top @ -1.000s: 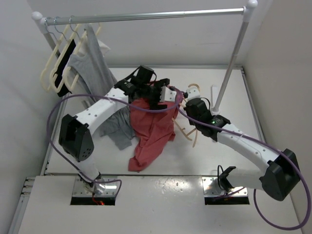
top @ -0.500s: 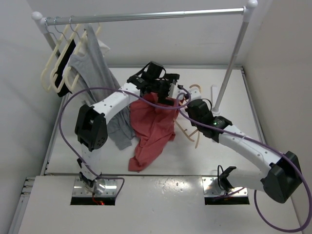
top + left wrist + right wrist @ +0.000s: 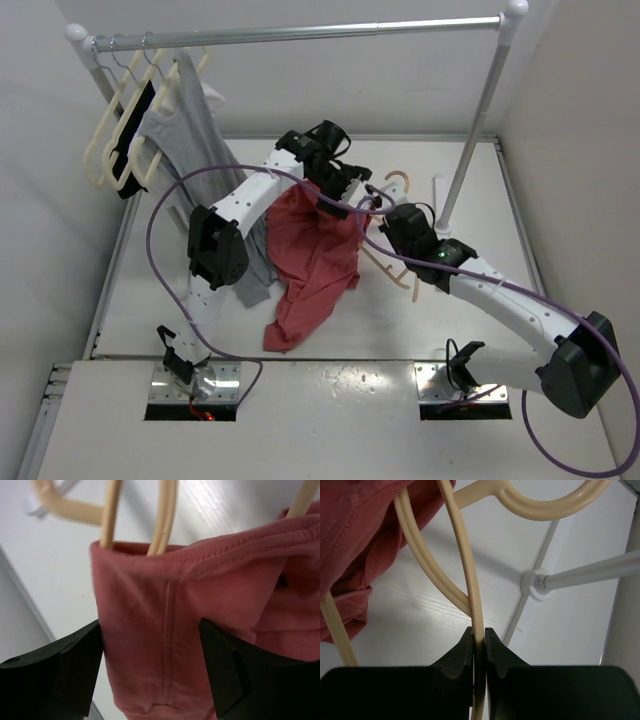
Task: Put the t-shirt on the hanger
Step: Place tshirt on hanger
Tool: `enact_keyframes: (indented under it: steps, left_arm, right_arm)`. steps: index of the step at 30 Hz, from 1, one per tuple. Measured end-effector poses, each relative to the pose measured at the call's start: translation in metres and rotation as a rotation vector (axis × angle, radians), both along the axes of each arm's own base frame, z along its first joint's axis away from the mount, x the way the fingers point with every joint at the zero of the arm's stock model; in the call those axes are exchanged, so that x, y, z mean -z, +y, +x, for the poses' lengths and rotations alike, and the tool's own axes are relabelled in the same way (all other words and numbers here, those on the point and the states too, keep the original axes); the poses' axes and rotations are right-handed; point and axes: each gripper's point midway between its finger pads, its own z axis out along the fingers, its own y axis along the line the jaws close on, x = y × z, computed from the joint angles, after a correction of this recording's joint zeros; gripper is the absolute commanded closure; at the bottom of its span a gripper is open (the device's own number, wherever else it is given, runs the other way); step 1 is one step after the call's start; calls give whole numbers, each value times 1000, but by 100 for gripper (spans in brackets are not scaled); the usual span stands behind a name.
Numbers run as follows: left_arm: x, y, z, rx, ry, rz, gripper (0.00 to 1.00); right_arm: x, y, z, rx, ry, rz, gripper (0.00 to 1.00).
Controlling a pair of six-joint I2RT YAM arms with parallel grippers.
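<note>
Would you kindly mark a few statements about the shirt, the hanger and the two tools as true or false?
1. A grey garment hangs from the rail. True.
2. The right tool is shut on a thin bar of the hanger. True.
3. The t-shirt hangs from the rail. False: most of it lies on the table, its top bunched at the hanger.
4. Red t-shirt fabric sits between the fingers of the left tool. True.
5. The hanger is hooked over the rail. False: it is low, near the foot of the rack post.
</note>
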Motion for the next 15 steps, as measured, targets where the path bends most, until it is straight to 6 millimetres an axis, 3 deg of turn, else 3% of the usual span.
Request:
enact_keyframes:
  steps: [4, 7, 11, 12, 13, 14, 15]
  left_arm:
    - [24, 7, -16, 51, 53, 79, 21]
    - [27, 8, -17, 48, 63, 83, 28]
    - [26, 5, -11, 40, 46, 67, 58]
    - [26, 3, -10, 40, 43, 59, 81]
    - [26, 3, -9, 29, 49, 53, 93]
    - [28, 4, -5, 17, 39, 57, 100]
    - [30, 5, -4, 3, 48, 59, 100]
  right_arm:
    - [-1, 4, 0, -43, -4, -27, 100]
    - [1, 5, 0, -57, 3, -41, 100]
    - [2, 4, 2, -57, 5, -42, 100]
    - [2, 4, 1, -60, 7, -45, 100]
    - [3, 5, 1, -70, 13, -53, 100]
    - [5, 4, -1, -81, 22, -72, 100]
    - [6, 4, -2, -90, 25, -80, 100]
